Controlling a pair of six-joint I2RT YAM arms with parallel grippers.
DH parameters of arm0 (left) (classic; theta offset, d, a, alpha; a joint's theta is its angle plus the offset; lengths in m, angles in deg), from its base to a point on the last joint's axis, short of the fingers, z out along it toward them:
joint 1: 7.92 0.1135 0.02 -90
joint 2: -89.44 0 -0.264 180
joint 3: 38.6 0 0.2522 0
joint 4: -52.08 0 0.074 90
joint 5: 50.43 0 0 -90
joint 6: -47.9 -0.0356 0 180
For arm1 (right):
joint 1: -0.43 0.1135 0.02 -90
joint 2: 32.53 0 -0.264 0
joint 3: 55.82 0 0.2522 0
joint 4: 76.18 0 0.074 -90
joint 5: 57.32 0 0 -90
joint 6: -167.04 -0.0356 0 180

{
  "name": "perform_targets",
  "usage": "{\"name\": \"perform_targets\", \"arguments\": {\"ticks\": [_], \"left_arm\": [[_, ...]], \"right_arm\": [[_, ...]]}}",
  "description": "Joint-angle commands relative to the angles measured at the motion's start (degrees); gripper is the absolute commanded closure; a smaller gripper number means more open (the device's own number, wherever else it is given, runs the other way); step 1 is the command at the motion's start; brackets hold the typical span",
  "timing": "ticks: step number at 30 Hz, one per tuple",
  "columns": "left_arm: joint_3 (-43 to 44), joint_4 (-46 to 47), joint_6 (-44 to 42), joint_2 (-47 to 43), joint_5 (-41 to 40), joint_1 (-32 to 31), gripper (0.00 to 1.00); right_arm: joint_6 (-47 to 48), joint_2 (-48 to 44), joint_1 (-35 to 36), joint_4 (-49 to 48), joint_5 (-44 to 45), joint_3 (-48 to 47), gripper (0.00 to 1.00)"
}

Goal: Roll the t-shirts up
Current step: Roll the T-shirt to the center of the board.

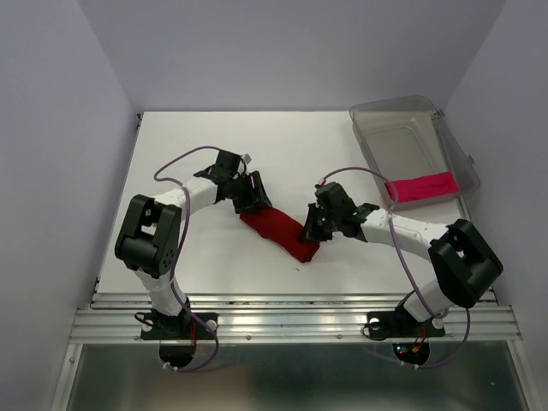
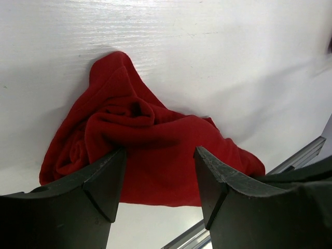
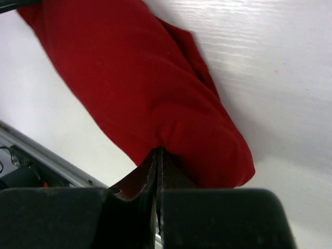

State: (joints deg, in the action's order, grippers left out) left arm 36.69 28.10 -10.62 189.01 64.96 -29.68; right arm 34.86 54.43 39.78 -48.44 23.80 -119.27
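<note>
Right jaws pinched shut on one end of the red t-shirt (image 1: 278, 231); left jaws partly open astride the other. Left arm (image 1: 195, 195) and right arm (image 1: 404, 231) bend inward over the worktop (image 1: 197, 141).

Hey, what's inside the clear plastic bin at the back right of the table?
A pink rolled t-shirt lies across the near end of the bin. The bin floor beneath it is covered, so anything under the roll cannot be seen.

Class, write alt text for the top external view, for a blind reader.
A bunched dark red t-shirt lies on the white table between two arms: the right tool is shut on its near end, the left tool open over its far end. A pink t-shirt roll lies in the clear bin.
</note>
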Motion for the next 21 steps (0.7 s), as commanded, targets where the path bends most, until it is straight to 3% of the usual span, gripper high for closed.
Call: {"name": "perform_targets", "arguments": {"ticks": [1,7,17,21], "left_arm": [[1.48,-1.38,-1.07,-2.10,-0.87,-0.30,0.34],[1.48,-2.00,-1.16,-3.68,-1.22,-0.21,0.34],[6.31,-4.20,-0.28,-10.62,-3.15,-0.30,0.34],[7.10,-3.85,-0.72,-8.26,-2.89,-0.30,0.36]], "right_arm": [[-4.85,-1.53,-0.33,-3.33,6.69,6.44,0.99],[-2.57,-0.92,-0.33,-8.00,7.83,12.86,0.99],[0.60,0.93,-0.33,-7.91,6.34,11.37,0.99],[0.78,1.20,-0.33,-7.83,6.07,11.28,0.99]]}}
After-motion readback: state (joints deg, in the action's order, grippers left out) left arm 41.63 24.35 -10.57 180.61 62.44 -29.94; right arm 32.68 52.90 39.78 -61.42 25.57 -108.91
